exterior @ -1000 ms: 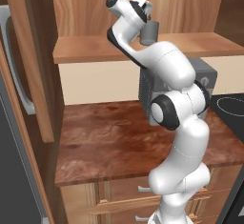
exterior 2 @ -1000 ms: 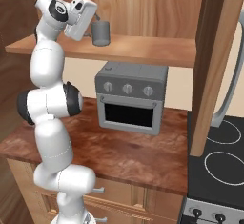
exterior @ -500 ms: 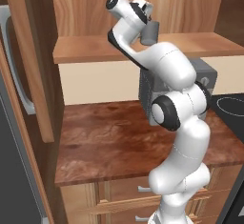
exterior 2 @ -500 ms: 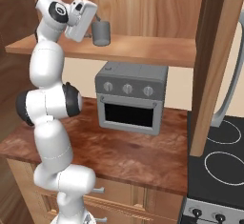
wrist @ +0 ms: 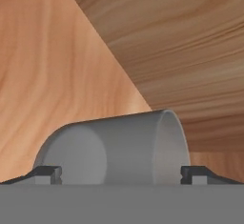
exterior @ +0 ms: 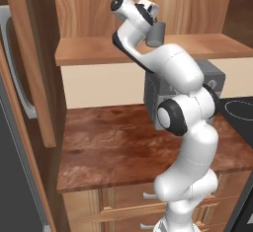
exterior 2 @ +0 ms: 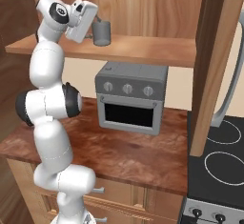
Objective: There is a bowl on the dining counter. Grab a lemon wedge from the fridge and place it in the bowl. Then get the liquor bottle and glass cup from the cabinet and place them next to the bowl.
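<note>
The grey glass cup (exterior: 157, 34) (exterior 2: 101, 32) stands upright on the shelf of the light wood cabinet (exterior: 99, 53) (exterior 2: 147, 50). My gripper (exterior: 152, 28) (exterior 2: 94, 30) is raised to shelf height and reaches in sideways, open, with one finger on each side of the cup. In the hand view the cup (wrist: 114, 147) lies across the frame between the two fingertips (wrist: 47, 174), its open mouth to the right. The frames do not settle whether the fingers touch the cup's wall. The cabinet's darker door (exterior: 34, 63) (exterior 2: 209, 66) hangs open.
A grey toaster oven (exterior 2: 131, 96) (exterior: 215, 80) sits on the reddish-brown wall counter (exterior: 113, 147) (exterior 2: 133, 151) under the shelf. A black stovetop (exterior 2: 219, 156) lies to the right. A grey steel door stands at the left.
</note>
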